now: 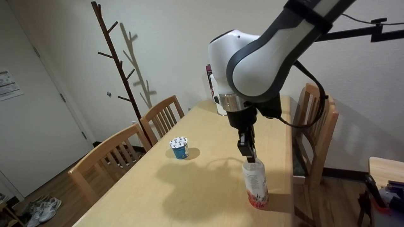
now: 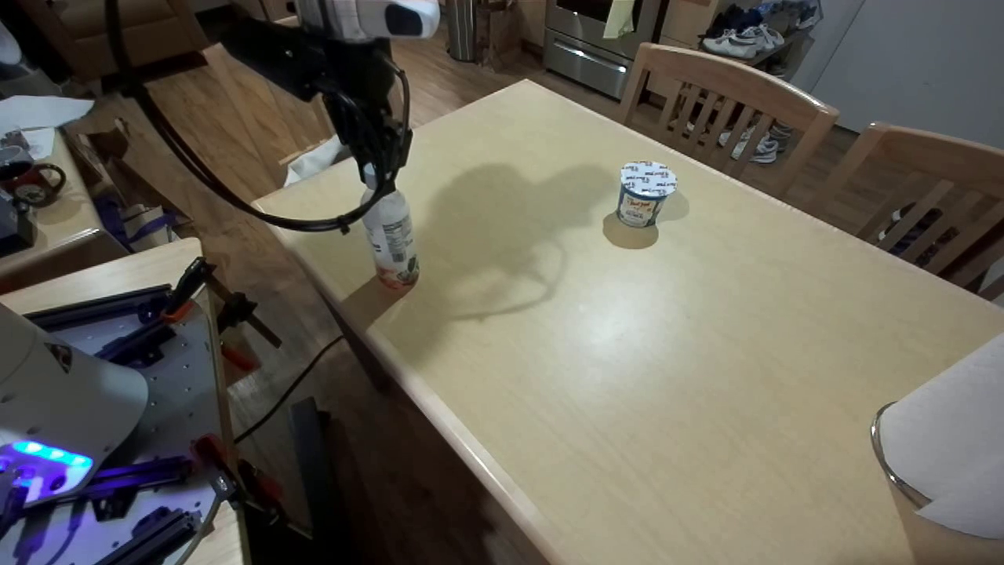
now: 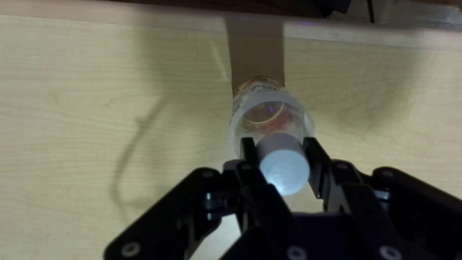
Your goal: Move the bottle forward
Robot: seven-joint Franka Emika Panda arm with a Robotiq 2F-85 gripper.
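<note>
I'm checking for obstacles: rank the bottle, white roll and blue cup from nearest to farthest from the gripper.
In an exterior view:
1. bottle, upright, its top in the gripper
2. blue cup, farther across the table
3. white roll, near the table's other end

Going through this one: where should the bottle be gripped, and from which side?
Probably at the cap, from above, with the gripper pinching opposite sides. The bottle stands upright, narrow and round at the top and wider below, which favors a top-down pinch. In the wrist view, the gripper straddles the cap that way.
</note>
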